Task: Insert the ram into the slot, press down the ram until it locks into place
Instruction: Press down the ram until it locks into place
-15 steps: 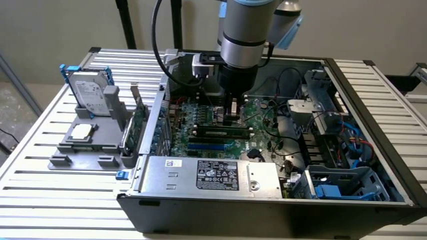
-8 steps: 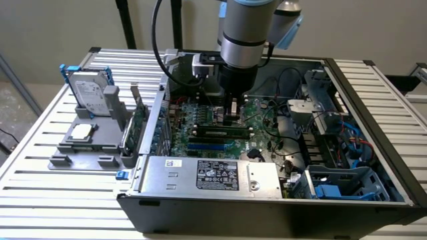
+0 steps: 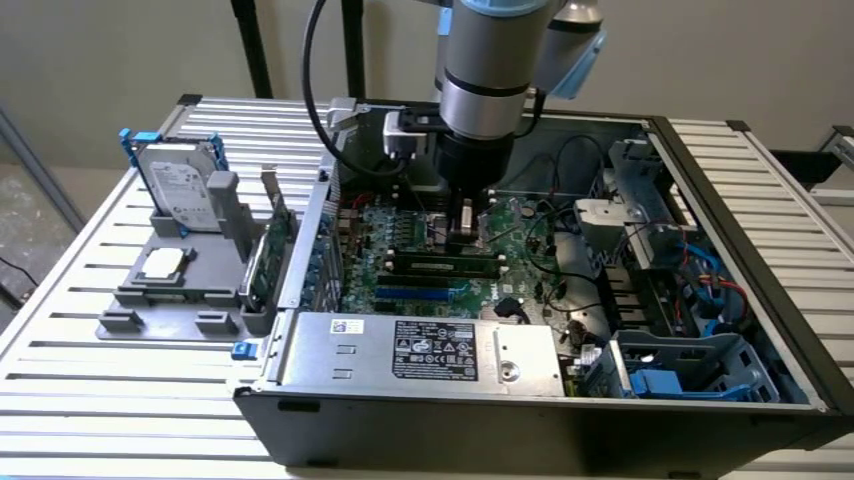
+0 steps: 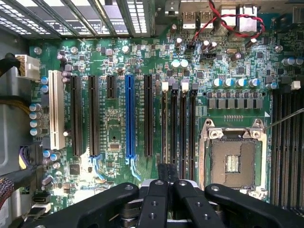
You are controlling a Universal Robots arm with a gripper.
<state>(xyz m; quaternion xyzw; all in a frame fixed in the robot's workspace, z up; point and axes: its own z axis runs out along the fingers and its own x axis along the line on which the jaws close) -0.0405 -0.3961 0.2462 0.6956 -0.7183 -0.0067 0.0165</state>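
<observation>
the arm hangs straight down into the open computer case (image 3: 747,200), its gripper (image 3: 465,222) low over the green motherboard (image 3: 400,240). in the exterior view the ram (image 3: 438,266) lies as a long dark-chipped stick along a slot just below the gripper, near the blue slot (image 3: 411,294); it looks seated in line with the slot, though whether its end latches have caught cannot be told. in the wrist view the gripper (image 4: 165,185) shows its black linkages drawn in toward the middle and the fingers (image 4: 167,172) close together over a narrow dark edge, so it reads as pressed together, perhaps on the top edge of the stick, but what it pinches, if anything, is not clear. by that reading the work stands at the seating or pressing stage rather than at the fetching stage. such a press calls for a straight downward force, even along the stick, with the gripper square to the slot so the board does not tilt or flex. outside the case, at the exterior view's left, a grey holder (image 3: 174,290) carries a hard drive (image 3: 180,190).
</observation>
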